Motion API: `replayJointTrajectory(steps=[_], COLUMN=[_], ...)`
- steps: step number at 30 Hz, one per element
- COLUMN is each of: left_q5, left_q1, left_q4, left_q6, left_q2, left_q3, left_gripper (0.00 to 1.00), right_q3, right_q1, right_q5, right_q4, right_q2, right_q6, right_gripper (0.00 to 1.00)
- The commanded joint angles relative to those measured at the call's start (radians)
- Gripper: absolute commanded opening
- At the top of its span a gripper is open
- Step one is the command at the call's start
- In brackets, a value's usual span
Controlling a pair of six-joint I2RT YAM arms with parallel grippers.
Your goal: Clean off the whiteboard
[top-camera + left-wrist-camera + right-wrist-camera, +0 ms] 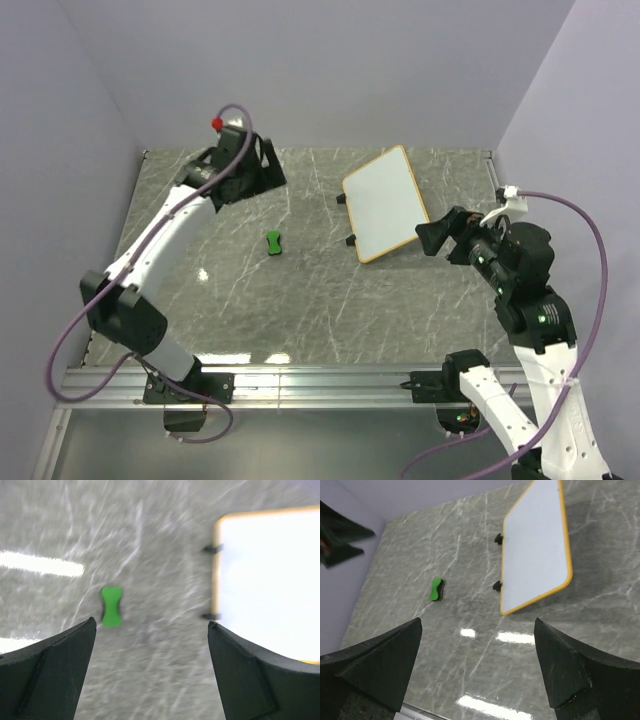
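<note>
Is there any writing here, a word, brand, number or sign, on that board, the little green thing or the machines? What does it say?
No text can be read in any view.
The whiteboard: plain white face, no writing visible.
The green eraser: no print seen; too small, and blurred in the left wrist view, to be sure.
The left arm and right arm: no legible label or brand.

Eraser lies left of whiteboard on table

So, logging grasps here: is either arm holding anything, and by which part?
Nothing is held: left gripper and right gripper have open, empty jaws.
</note>
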Motion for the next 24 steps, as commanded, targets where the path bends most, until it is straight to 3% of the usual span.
replayJointTrajectory(steps=[1,10,16,24], left_q5=[0.003,-0.036,0.05,0.109], left_q1=[-0.003,-0.003,0.001,0.014], left_q4=[-0.019,-0.046,0.175,0.14], left_q6=[-0.023,0.09,0.172,0.169], left_q2=[-0.081,-0.078,-0.161,-0.121], left_q3=[0.142,0.451,0.341,0.326], left_gripper=[0.98,1.0,0.99,0.99], right_q3=[-0.04,-0.095,-0.161,-0.163], right_q1=[0.001,-0.001,0.001,-0.001], right_q5=[-0.059,-0.04,-0.103,-0.111], right_q4=[-0.01,-0.029,-0.021,-0.096], right_q2=[-0.055,-0.187,-0.296,-0.333], right_q6=[0.041,0.061,0.068,0.044], right_gripper=[1.0,1.0,1.0,1.0])
